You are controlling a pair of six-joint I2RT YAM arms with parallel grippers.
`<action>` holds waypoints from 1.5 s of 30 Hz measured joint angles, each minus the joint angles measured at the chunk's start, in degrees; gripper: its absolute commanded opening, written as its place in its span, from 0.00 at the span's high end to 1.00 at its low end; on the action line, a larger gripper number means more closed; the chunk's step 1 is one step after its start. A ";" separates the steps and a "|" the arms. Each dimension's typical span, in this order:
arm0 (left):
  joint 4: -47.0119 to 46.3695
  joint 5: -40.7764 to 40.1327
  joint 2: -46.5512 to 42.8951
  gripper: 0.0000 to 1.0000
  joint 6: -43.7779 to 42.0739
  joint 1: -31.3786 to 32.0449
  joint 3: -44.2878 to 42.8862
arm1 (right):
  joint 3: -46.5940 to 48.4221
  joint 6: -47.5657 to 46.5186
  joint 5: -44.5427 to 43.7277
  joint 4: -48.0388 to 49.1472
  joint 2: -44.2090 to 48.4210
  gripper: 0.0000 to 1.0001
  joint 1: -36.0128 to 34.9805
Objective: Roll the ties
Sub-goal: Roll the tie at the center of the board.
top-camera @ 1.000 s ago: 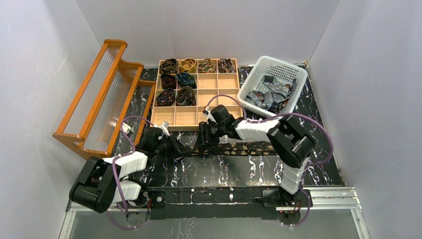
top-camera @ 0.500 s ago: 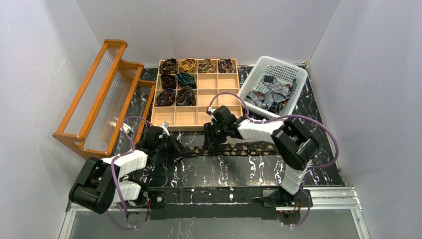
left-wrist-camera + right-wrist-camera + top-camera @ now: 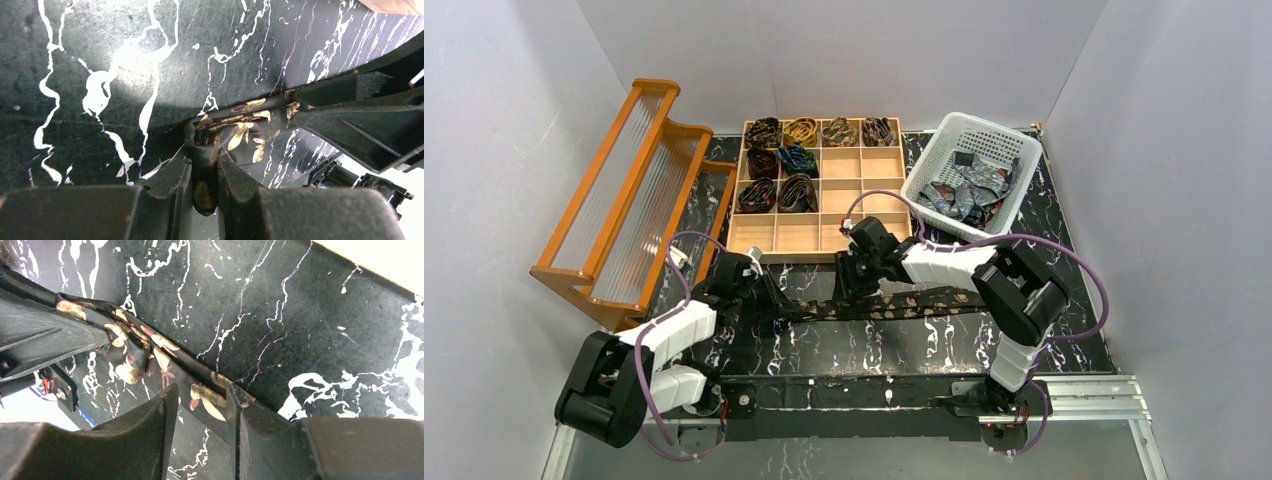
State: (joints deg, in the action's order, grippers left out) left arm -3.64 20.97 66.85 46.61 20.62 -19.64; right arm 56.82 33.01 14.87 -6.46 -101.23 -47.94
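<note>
Near edge: metal rail [image 3: 1084, 395] with both arm bases. Beyond it, a band of bare black marbled desk [image 3: 874, 345], the widest open room, running wall to wall. Next, one dark tie [image 3: 914, 300] with gold leaf pattern lies stretched left-right across the desk, between the arms. Left end effector [image 3: 204, 165] is clenched on the tie's left end, fabric bunched between the fingers. Right end effector [image 3: 202, 392] straddles the tie mid-length, fingers either side of the strip; cannot tell whether it grips. Right forearm lies just beside the tie's right part. Just behind both end effectors, the front edge of a wooden compartment tray [image 3: 882, 165] limits forward room; rolled ties [image 3: 781, 160] fill its far-left cells. Far right, a white basket [image 3: 984, 125] holds grey ties [image 3: 964, 190], touching the tray's corner. Left side, an orange rack [image 3: 624, 190] stands near the left arm. Grey walls [image 3: 514, 150] close in both sides.
</note>
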 measured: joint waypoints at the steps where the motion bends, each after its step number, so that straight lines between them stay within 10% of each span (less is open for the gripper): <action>1: 0.90 -0.24 -0.42 0.93 -0.24 0.00 -0.09 | 0.00 0.11 -0.22 -0.39 0.39 0.49 -0.09; 15: 9.75 -5.29 -3.82 0.93 -2.84 0.11 -3.04 | 0.15 15.65 8.09 12.90 0.61 0.60 -2.34; 34: 11.54 -6.56 -2.78 0.91 -4.28 0.13 -4.46 | 7.19 18.01 9.05 7.10 -9.53 0.63 -3.61; 45: 11.65 -6.67 -2.78 0.69 -4.48 0.22 -4.50 | 9.97 18.14 8.63 3.13 -12.50 0.81 -3.63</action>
State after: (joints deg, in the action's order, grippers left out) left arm 8.01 14.31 64.07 42.13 20.84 -24.14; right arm 66.78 51.16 23.51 -3.33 -113.73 -51.57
